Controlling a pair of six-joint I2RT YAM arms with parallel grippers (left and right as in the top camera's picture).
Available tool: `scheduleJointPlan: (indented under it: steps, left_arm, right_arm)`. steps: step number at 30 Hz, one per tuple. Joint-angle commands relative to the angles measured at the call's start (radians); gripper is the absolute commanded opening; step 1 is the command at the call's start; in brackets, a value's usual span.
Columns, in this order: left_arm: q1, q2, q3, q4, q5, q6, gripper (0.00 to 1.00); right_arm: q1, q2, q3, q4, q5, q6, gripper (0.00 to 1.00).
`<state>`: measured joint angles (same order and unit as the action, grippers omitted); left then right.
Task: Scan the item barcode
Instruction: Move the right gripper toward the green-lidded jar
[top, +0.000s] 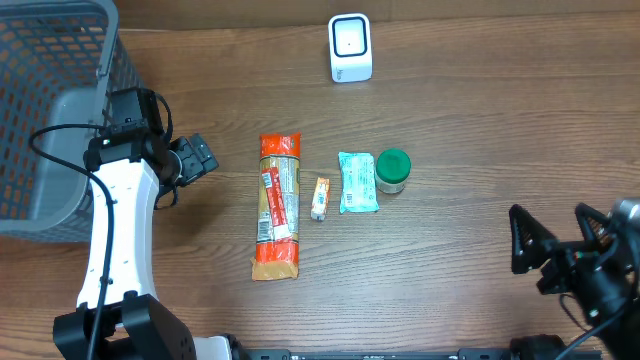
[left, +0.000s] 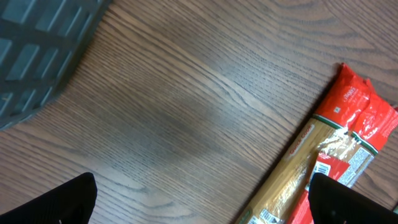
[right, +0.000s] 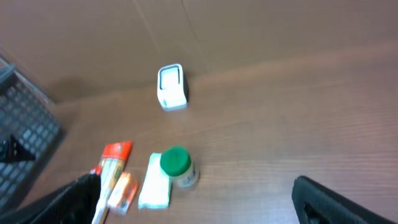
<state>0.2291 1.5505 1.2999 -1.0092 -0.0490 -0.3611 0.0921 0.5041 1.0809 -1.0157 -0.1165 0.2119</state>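
Four items lie in a row mid-table: a long red and orange spaghetti packet (top: 280, 205), a small orange packet (top: 319, 198), a pale green packet (top: 357, 182) and a green-lidded jar (top: 392, 170). The white barcode scanner (top: 350, 47) stands at the far edge. My left gripper (top: 195, 158) is open and empty, just left of the spaghetti packet (left: 336, 149), above bare wood. At the near right my right gripper (top: 555, 238) is open, holds nothing, and faces the jar (right: 177, 165) and the scanner (right: 171, 87).
A grey mesh basket (top: 50, 100) fills the far left corner, close behind the left arm. Its wall shows in the left wrist view as the basket (left: 37, 50) and at the left edge of the right wrist view as the basket (right: 25, 143).
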Motion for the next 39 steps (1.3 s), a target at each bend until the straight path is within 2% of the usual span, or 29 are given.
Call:
scheduleJointPlan:
  steps: [1, 5, 9, 17, 23, 26, 39]
  left_arm:
    - [0.000, -0.001, -0.002, -0.001, -0.006, -0.010, 1.00]
    - [0.000, -0.001, -0.002, -0.001, -0.006, -0.010, 1.00]
    - [0.000, -0.001, -0.002, -0.001, -0.006, -0.010, 1.00]
    - [0.000, -0.001, -0.002, -0.001, -0.006, -0.010, 1.00]
    - [0.000, -0.001, -0.002, -0.001, -0.006, -0.010, 1.00]
    - [0.000, -0.001, -0.002, 0.000, -0.006, -0.010, 1.00]
    - [0.000, -0.001, -0.002, -0.001, -0.007, -0.010, 1.00]
  right_arm:
    - [-0.002, 0.175, 0.246, -0.181, 0.001, 0.005, 1.00]
    - [-0.002, 0.372, 0.501, -0.444, 0.000, 0.005, 1.00]
    - [-0.002, 0.504, 0.620, -0.549, -0.023, 0.005, 1.00]
    - [-0.002, 0.641, 0.627, -0.534, -0.175, 0.006, 1.00]
    - [0.000, 0.754, 0.627, -0.534, -0.173, 0.131, 0.99]
    - [0.020, 0.818, 0.627, -0.526, -0.173, 0.140, 0.99]
    - [0.305, 1.096, 0.627, -0.388, -0.004, 0.276, 1.00]
